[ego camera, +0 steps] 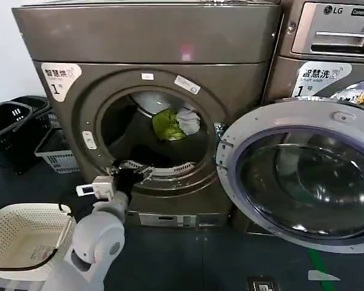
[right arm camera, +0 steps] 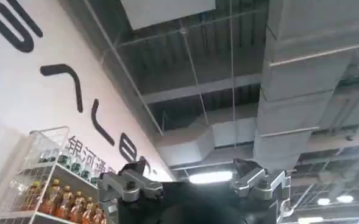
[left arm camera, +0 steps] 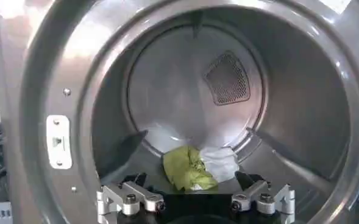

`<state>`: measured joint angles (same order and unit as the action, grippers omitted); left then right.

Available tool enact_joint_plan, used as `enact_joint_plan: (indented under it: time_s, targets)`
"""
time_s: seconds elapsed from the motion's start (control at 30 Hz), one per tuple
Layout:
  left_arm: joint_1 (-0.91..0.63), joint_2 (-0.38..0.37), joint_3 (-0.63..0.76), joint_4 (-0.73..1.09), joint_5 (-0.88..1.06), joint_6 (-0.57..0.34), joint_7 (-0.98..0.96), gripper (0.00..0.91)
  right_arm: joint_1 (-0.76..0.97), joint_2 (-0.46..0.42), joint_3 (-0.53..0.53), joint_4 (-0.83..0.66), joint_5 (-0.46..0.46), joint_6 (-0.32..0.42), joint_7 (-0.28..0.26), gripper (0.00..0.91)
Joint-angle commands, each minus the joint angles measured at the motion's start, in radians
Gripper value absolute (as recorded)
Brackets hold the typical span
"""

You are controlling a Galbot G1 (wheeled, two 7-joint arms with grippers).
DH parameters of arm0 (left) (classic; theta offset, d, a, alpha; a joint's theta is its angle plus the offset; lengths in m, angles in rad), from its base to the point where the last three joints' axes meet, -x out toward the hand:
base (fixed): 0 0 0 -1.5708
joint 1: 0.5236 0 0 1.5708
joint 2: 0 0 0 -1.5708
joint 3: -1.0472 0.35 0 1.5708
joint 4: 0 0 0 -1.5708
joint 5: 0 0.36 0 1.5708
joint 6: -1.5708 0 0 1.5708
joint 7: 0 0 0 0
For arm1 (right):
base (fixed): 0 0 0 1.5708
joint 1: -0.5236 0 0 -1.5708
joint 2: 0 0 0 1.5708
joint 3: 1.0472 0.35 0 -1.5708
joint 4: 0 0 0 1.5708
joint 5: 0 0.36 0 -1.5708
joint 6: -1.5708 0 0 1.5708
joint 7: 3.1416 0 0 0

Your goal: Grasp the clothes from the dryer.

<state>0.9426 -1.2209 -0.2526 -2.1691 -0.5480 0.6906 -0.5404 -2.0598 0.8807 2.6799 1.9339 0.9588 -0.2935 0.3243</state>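
While the lime-green and white fabric clothes [ego camera: 173,123] lay inside the bronze-brown metallic dryer [ego camera: 145,66], the left gripper [ego camera: 133,171] hovered at its porthole, fingers spread wide, empty.

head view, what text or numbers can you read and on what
"1": white sticker on the dryer, under Chinese characters too small to read.
"LG" and cut-off "Commercial": panel of the neighbouring machine.
"1": that machine's sticker, beside small unreadable print.
Small labels above the porthole: unreadable.
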Motion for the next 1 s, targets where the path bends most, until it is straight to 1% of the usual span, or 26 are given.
enact_joint_plan:
  time_s: [0.03,1.0]
  targets:
    - [0.003,0.0,-0.001,-0.002,-0.001,0.0,0.0,0.907,0.0,0.0,-0.001,0.003,0.0,-0.001,-0.002,0.907]
    - [-0.003,-0.003,0.001,0.0,-0.002,0.001,0.0,0.907,-0.003,-0.002,0.0,0.009,-0.002,0.002,-0.012,0.907]
